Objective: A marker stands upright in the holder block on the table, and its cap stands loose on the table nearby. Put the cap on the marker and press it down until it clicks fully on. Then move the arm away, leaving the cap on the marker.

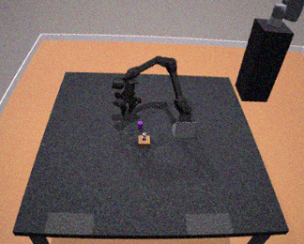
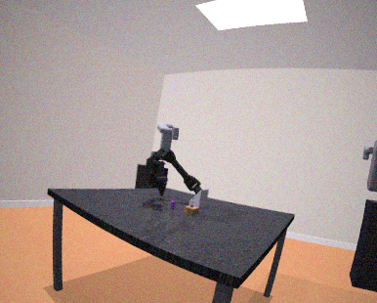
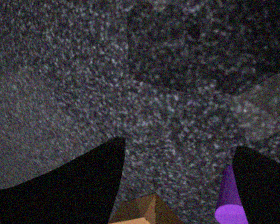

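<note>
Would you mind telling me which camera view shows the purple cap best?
The wrist view: the cap is large there, standing beside the holder block, though a finger partly hides it. The top and exterior views show only a tiny purple dot.

The table [image 1: 98, 187] has a dark, matt, speckled top. The holder block [image 3: 146, 222] looks like plain wood; the cap [image 3: 230, 206] like smooth purple plastic.
</note>
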